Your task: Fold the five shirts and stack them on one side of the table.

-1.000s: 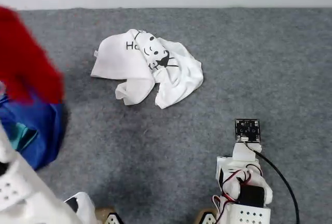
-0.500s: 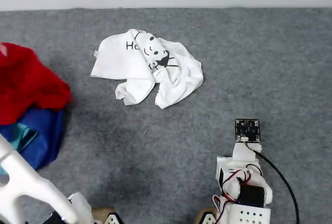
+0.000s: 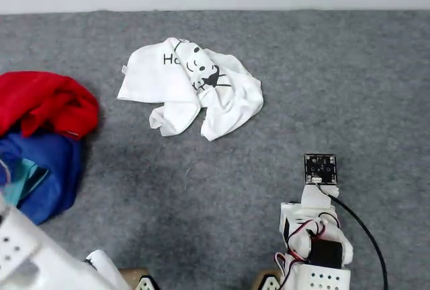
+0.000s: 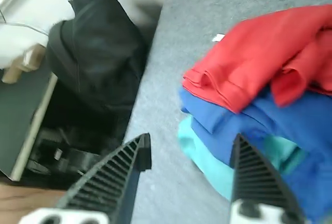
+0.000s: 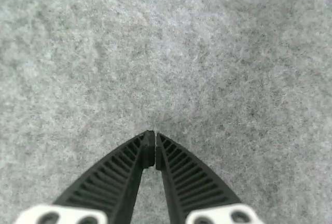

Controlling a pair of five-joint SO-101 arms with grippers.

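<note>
Now, in the high view, the red shirt [image 3: 44, 102], held aloft a second ago, lies released on top of the blue shirt [image 3: 50, 169]. A teal shirt [image 3: 23, 177] is tucked under that, at one side of the table [image 3: 349, 68]. The left arm [image 3: 27, 260] has drawn back toward its base. The white shirt [image 3: 191, 88] lies crumpled and unmoved, well ahead of the right arm [image 3: 314, 233] and apart from the pile.

In the left wrist view, the left claw [image 4: 191, 143] stands wide open and empty. The teal shirt [image 4: 207, 156] lies just beyond its tips, the blue shirt [image 4: 290, 125] over it, and the red shirt [image 4: 259, 58] on top, farther ahead. A dark bag [image 4: 98, 63] sits off the table to one side of the claw.

In the right wrist view, the right claw [image 5: 155, 149] is clenched on nothing, its tips meeting over bare grey table.

By these signs the red shirt appears delivered to the stack, though it rests loosely. The white shirt is not yet folded and is probably next. A fifth shirt cannot be made out.
</note>
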